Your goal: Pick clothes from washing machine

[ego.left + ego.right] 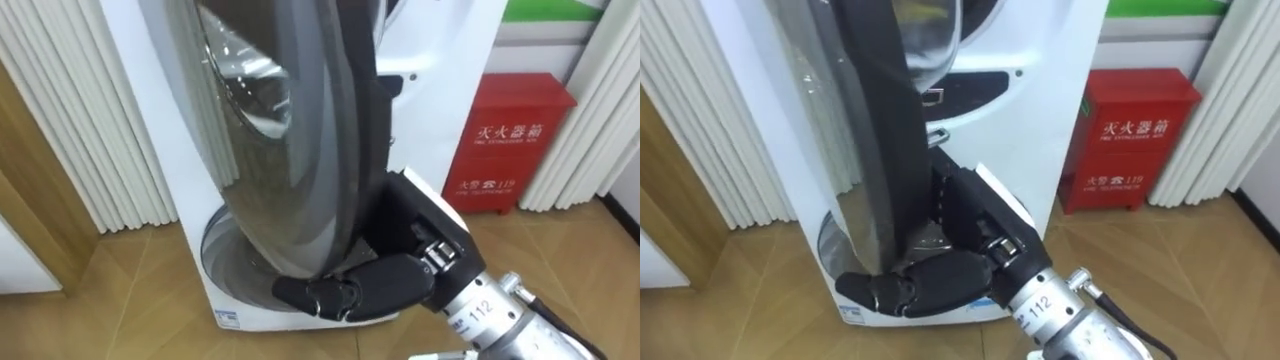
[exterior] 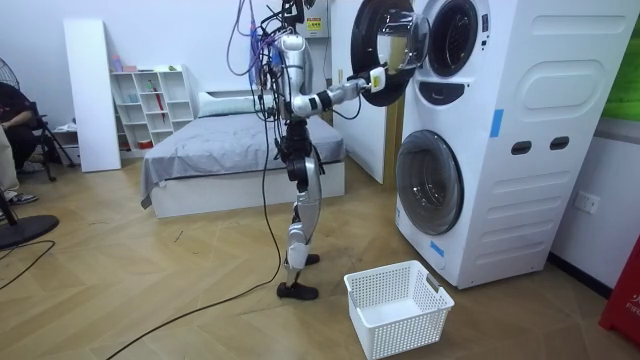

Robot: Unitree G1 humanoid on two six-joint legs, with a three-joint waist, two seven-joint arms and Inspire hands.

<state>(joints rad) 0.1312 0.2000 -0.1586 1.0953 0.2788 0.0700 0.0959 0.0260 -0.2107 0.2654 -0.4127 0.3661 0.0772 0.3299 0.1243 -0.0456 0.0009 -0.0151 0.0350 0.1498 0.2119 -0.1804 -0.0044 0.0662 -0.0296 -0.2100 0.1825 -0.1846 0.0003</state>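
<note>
The upper washing machine (image 2: 520, 70) has its round door (image 1: 290, 140) swung open, and I see the door edge-on close in front of me. My right hand (image 1: 345, 288) comes in from the lower right. Its dark fingers (image 1: 305, 293) lie stretched along the door's lower rim and touch it. In the room view I stand facing the stacked machines with that arm raised to the door (image 2: 385, 50). The drum opening (image 2: 450, 35) looks dark, and I cannot tell what is inside it.
A white laundry basket (image 2: 395, 305) stands on the wood floor by my feet. The lower machine's door (image 2: 430, 182) is closed. A red cabinet (image 1: 510, 140) sits at the machines' right, white curtains (image 1: 90, 120) at their left, and a bed (image 2: 230, 150) behind me.
</note>
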